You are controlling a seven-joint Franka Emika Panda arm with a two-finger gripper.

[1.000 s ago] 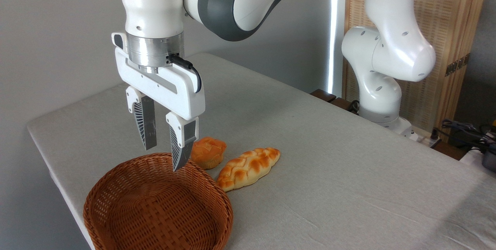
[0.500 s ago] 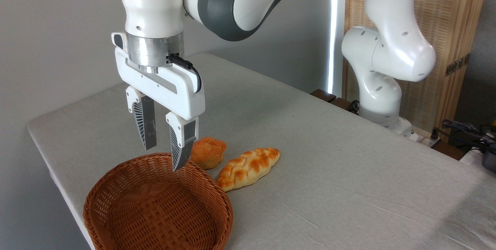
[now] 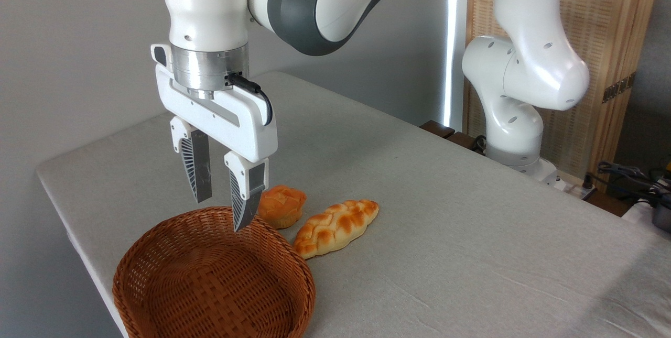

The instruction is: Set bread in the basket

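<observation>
Orange bread sits upright beside the empty wicker basket.

No writing, label, brand mark or number can be read anywhere in the camera view: the white arm's casing shows only plain surfaces and small round holes, and nothing printed appears on the things lying on the worktop or on the wooden panel behind
</observation>
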